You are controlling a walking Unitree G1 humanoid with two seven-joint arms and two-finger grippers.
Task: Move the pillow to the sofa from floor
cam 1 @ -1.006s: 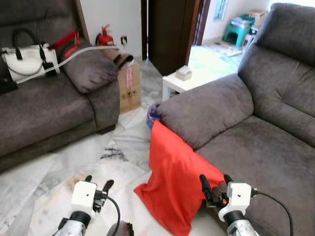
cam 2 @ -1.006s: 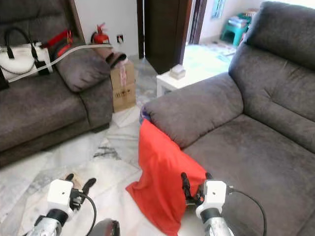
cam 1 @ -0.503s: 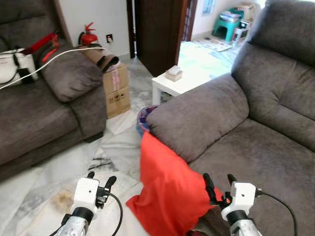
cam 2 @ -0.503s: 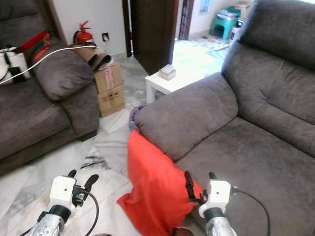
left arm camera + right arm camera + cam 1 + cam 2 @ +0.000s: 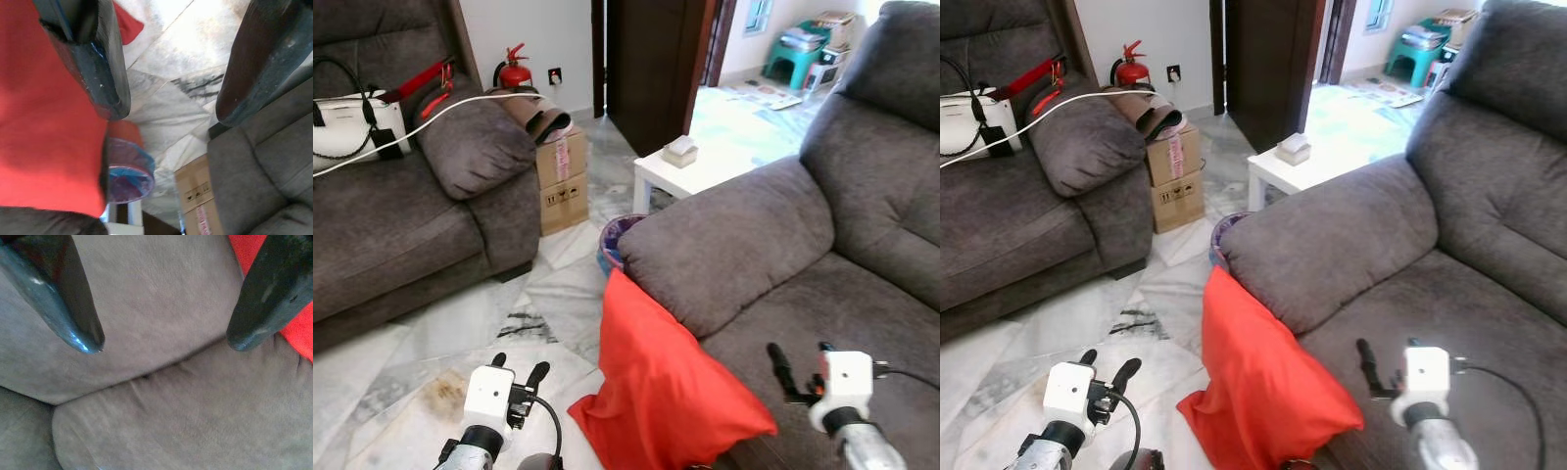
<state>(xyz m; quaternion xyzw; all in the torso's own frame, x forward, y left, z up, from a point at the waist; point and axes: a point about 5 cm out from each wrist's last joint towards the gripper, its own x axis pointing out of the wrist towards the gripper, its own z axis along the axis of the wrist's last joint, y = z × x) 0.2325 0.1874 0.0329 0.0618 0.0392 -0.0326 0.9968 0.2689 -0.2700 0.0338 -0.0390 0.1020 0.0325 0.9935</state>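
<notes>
Against sofa (image 5: 744, 245), red pillow (image 5: 656, 382), unlabelled

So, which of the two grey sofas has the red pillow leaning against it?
The sofa on the robot's right. The red pillow leans on its armrest and seat front, near the right gripper. The other sofa, across the floor, carries a white handbag.
</notes>
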